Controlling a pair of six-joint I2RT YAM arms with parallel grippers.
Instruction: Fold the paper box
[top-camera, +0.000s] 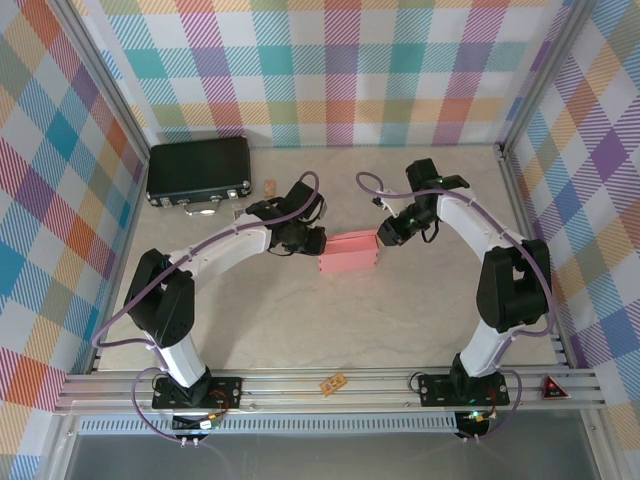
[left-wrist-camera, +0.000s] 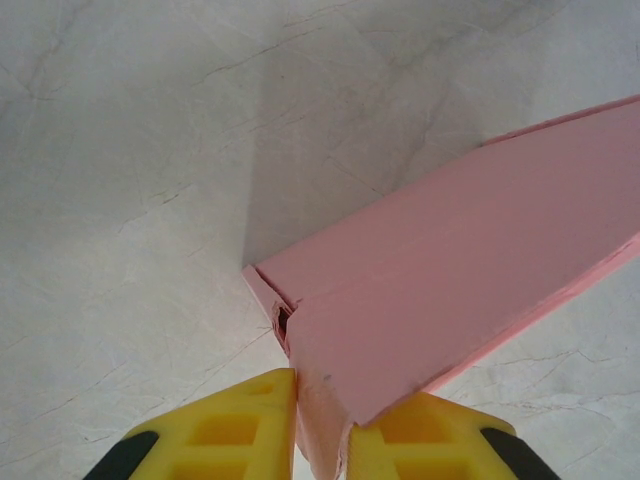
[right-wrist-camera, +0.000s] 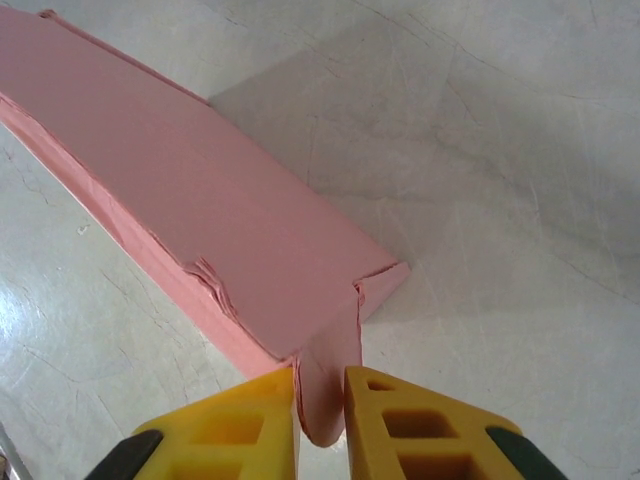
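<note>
The salmon-pink paper box (top-camera: 347, 252) is held up as a folded open box over the middle of the table, between my two grippers. My left gripper (top-camera: 318, 243) is at its left end. In the left wrist view the box (left-wrist-camera: 450, 270) runs away to the upper right, and its crumpled end flap fills the narrow gap in my left gripper (left-wrist-camera: 322, 425). My right gripper (top-camera: 380, 237) is at the right end. There the box (right-wrist-camera: 200, 200) stretches to the upper left, and a rounded end tab hangs pinched in my right gripper (right-wrist-camera: 320, 410), against the left finger (right-wrist-camera: 250, 420).
A black hard case (top-camera: 198, 172) with metal latches lies at the back left, with a small brown piece (top-camera: 270, 187) beside it. Plaid walls and metal frame posts close in the table. An orange tag (top-camera: 333, 383) sits on the front rail.
</note>
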